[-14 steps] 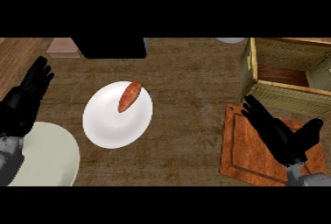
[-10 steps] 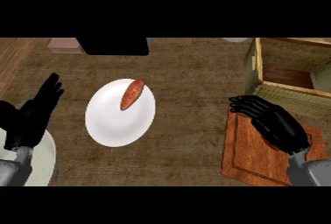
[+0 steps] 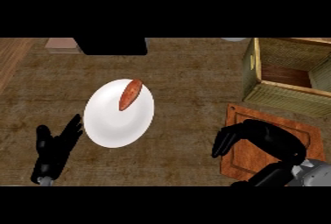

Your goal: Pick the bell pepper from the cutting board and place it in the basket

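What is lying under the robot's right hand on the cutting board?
The right hand curls down over the cutting board. Bare wood shows around it. Whatever lies under the curled fingers is covered, so no bell pepper can be seen there.

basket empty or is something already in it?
Empty as far as visible: the basket shows only its bare brown floor. Its top edge is cut off, so that part cannot be told.
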Tool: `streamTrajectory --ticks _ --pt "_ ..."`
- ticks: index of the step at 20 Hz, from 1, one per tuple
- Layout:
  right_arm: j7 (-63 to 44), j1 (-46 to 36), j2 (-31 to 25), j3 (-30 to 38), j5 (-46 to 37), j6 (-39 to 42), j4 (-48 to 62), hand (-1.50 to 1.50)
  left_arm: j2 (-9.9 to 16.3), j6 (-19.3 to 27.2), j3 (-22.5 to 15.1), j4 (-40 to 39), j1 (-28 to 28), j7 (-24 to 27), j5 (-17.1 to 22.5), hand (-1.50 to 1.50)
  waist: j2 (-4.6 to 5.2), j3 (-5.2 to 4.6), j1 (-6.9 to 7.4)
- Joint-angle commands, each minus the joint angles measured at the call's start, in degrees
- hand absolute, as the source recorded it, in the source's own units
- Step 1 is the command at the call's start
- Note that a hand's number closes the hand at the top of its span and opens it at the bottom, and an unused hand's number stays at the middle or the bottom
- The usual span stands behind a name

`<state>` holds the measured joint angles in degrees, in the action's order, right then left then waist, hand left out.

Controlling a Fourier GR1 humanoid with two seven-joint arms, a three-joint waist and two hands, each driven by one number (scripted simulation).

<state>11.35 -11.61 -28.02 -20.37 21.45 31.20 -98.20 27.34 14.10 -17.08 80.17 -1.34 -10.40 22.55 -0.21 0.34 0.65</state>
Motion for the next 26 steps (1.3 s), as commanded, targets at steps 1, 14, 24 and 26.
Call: streamTrajectory --ticks 1,14,24,26 --pt "3.55 3.51 -3.54 -1.48 -12.38 -0.69 -6.22 -1.5 -2.11 1.02 -1.67 -1.77 -4.26 0.84 -1.14 0.0 -0.15 -0.33 -1.39" --pt "-1.69 -14.79 -30.25 19.07 -24.09 5.19 -6.14 -1.5 -0.63 -0.46 -0.02 -1.36 -4.29 -0.71 -0.44 0.0 0.19 -0.41 -0.52" --pt "6.53 -20.09 -47.52 19.98 -26.47 25.54 0.39 -1.5 -1.2 -1.49 0.52 -1.51 -4.49 0.44 -1.26 0.0 0.36 -0.36 0.01" --pt "7.05 -20.03 -46.0 16.64 -29.78 23.48 -0.59 -1.5 -2.6 0.6 -0.92 1.05 -3.78 -2.01 -2.43 0.0 0.42 -0.32 0.42"
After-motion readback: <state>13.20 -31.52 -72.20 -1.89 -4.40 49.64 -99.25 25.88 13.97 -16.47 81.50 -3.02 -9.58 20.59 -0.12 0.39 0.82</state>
